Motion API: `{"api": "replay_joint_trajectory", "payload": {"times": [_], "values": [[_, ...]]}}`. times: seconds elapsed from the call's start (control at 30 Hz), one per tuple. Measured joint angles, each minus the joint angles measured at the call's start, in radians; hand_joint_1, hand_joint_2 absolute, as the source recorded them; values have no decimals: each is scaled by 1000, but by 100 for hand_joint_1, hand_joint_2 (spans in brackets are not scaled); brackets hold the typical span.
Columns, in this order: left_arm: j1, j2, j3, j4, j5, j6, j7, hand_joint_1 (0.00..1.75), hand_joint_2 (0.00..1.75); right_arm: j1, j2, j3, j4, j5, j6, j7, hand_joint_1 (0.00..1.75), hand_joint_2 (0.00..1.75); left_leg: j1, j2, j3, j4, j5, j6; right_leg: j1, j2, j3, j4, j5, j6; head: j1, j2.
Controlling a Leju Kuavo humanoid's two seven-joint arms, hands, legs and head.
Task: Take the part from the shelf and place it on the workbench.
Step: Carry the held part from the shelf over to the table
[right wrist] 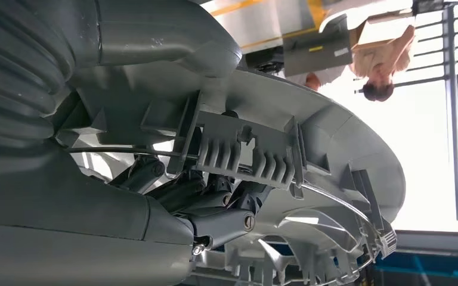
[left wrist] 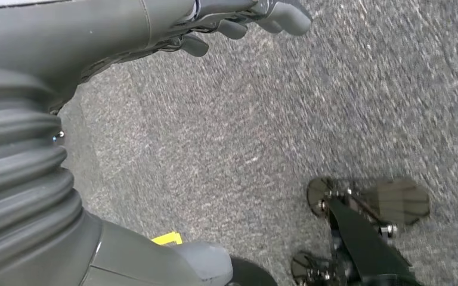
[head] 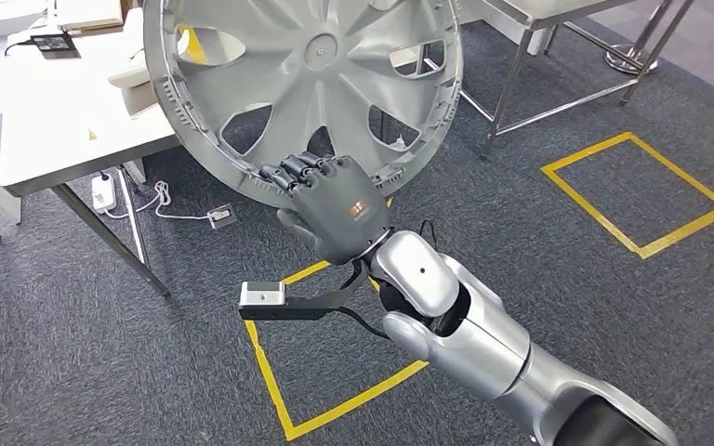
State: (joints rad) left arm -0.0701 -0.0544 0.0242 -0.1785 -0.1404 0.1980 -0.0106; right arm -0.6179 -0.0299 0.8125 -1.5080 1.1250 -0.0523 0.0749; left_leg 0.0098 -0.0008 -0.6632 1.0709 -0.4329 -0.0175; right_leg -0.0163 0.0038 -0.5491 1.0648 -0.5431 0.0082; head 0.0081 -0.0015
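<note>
The part is a large grey wheel cover (head: 316, 65) with spoke openings, held up tilted above the floor in the head view. My right hand (head: 335, 209) grips its lower rim, fingers (head: 302, 170) hooked over the edge. Up close in the right wrist view, the cover's ribbed inner rim (right wrist: 334, 137) sits between my thumb and dark fingers (right wrist: 214, 202). A white workbench (head: 56, 121) stands to the left, partly behind the cover. My left hand (left wrist: 95, 36) hangs over grey carpet holding nothing, its fingers (left wrist: 274, 15) well apart from the thumb.
A metal-framed table (head: 539, 19) stands at the back right. Yellow tape squares (head: 637, 190) mark the carpet, one under my right arm. A power strip and cables (head: 163, 204) lie below the workbench. A person (right wrist: 381, 59) stands in the background.
</note>
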Motion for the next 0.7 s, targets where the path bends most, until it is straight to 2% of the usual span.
{"api": "replay_joint_trajectory", "payload": {"times": [0.07,0.1,0.13,0.23,0.27,0.3,0.33,0.37,0.4,0.43,0.47,0.5,0.6,0.63,0.7], "values": [[0,0,0,0,0,0,0,0,175,1,-1,0,0,0,0,0,175,175,3,-4,11,-10,-7,9,-1,-1,5,3,1,9,1,0],[1,0,0,0,0,0,0,0,175,1,-1,0,0,0,0,0,175,175,5,-6,18,-13,-11,15,-2,-1,-2,21,-3,13,2,0],[1,0,0,0,0,0,0,0,175,0,-2,0,0,0,0,0,175,175,6,-7,26,-16,-14,21,-2,-1,-23,58,-15,16,3,0],[0,0,0,0,0,0,0,0,175,3,-6,0,0,0,0,0,175,175,5,-12,38,-18,-27,33,-1,-1,-144,233,-74,22,4,0],[0,-1,0,0,0,0,0,0,175,4,-7,0,0,0,-1,0,175,175,3,-14,43,-17,-33,34,1,-1,-175,264,-76,22,4,0],[1,-1,0,0,0,0,0,0,175,5,-8,0,0,1,-1,0,175,175,2,-16,51,-17,-39,34,2,-1,-190,262,-57,19,4,0],[2,-2,0,0,-1,0,0,0,175,5,-9,0,0,2,-1,1,175,175,1,-18,61,-17,-45,33,4,-1,-184,222,-17,15,4,0],[2,-2,0,0,-2,0,0,0,175,5,-9,0,0,3,-1,2,175,175,1,-20,71,-17,-53,31,6,-1,-165,156,35,8,4,0],[1,-3,0,0,-3,0,0,0,175,5,-10,0,0,3,-2,3,175,175,0,-21,79,-17,-59,29,11,-1,-144,91,74,0,3,0],[0,-4,0,0,-4,0,1,0,175,4,-11,0,0,4,-2,3,175,175,-1,-22,84,-16,-65,25,15,0,-126,36,95,-6,3,0],[-2,-5,0,0,-5,0,1,0,175,4,-11,0,0,5,-3,2,175,175,-1,-23,85,-17,-68,20,18,0,-115,3,105,-10,3,0],[-2,-5,0,0,-5,0,1,0,175,3,-11,0,-1,7,-3,2,175,175,-2,-23,87,-16,-69,14,20,0,-111,-10,99,-15,3,0],[-2,-5,0,0,-5,0,2,0,175,0,-11,0,-1,9,-3,4,175,175,-3,-19,90,2,-75,-4,14,1,-85,-26,99,-29,1,0],[-3,-6,0,0,-5,0,2,0,175,-1,-10,0,-2,8,-2,5,175,175,-2,-16,78,27,-86,-9,10,0,-75,-29,97,-33,-1,0],[-6,-6,0,0,-5,0,1,0,175,-3,-10,0,-1,8,-1,3,175,175,2,-11,19,128,-126,-19,8,-1,-62,-33,89,-38,-5,0]]}}
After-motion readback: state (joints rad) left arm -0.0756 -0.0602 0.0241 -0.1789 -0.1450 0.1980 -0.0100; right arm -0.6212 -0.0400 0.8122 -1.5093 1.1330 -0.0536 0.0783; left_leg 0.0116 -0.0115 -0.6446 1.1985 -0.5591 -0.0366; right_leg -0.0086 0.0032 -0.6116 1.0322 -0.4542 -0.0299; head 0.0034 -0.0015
